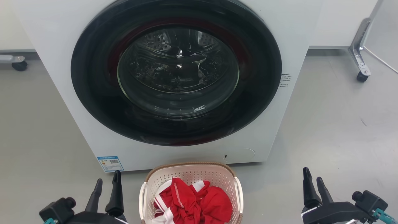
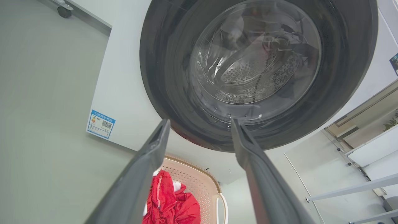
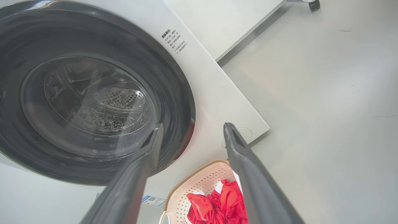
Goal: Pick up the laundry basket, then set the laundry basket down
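The laundry basket [image 1: 192, 174] is cream-white and perforated, with a brown woven-look rim and white side handles. It stands on the floor at the bottom centre of the head view, just in front of the washing machine, holding red and white clothes [image 1: 192, 202]. My left gripper [image 1: 107, 185] hangs open to the basket's left, clear of it. My right gripper [image 1: 312, 182] is open too, farther off on the right. The left wrist view has the basket [image 2: 199, 183] below my open fingers [image 2: 199, 124]. In the right wrist view the basket [image 3: 205, 180] lies between my spread fingers [image 3: 192, 127].
A white front-loading washing machine [image 1: 177, 77] with a shut dark round glass door stands right behind the basket. Grey floor spreads on both sides. A wheeled metal frame leg [image 1: 360, 59] is at the far right, and a caster [image 1: 19, 64] at the far left.
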{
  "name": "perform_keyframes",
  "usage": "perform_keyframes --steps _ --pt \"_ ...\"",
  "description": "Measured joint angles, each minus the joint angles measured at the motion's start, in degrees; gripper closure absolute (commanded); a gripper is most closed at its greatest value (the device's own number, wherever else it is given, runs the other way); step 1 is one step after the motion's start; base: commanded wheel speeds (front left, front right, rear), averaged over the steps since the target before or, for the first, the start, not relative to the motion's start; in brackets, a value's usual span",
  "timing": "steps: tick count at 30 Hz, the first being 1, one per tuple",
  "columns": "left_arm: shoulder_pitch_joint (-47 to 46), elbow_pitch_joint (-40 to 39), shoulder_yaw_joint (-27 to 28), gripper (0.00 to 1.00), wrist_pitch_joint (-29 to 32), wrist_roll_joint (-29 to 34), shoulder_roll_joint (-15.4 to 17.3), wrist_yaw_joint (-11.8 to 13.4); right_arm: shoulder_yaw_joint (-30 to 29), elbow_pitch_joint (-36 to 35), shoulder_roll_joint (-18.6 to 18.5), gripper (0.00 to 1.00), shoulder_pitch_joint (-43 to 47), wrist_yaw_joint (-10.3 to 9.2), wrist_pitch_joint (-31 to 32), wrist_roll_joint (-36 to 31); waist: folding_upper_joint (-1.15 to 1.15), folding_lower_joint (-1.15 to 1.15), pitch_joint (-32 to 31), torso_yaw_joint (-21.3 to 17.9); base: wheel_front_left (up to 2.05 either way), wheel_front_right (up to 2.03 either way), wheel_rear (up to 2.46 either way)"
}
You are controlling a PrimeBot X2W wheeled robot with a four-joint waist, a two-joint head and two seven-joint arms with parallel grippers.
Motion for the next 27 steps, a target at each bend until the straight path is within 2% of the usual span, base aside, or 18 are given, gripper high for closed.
perform_keyframes --steps 27 --pt "2.38 -2.32 -4.66 0.00 -6.05 27.07 0.92 4.05 5.89 -2.19 -0.23 0.00 0.70 -3.92 -5.87 -24.23 0.00 0.00 -0.53 0.06 0.00 0.00 0.00"
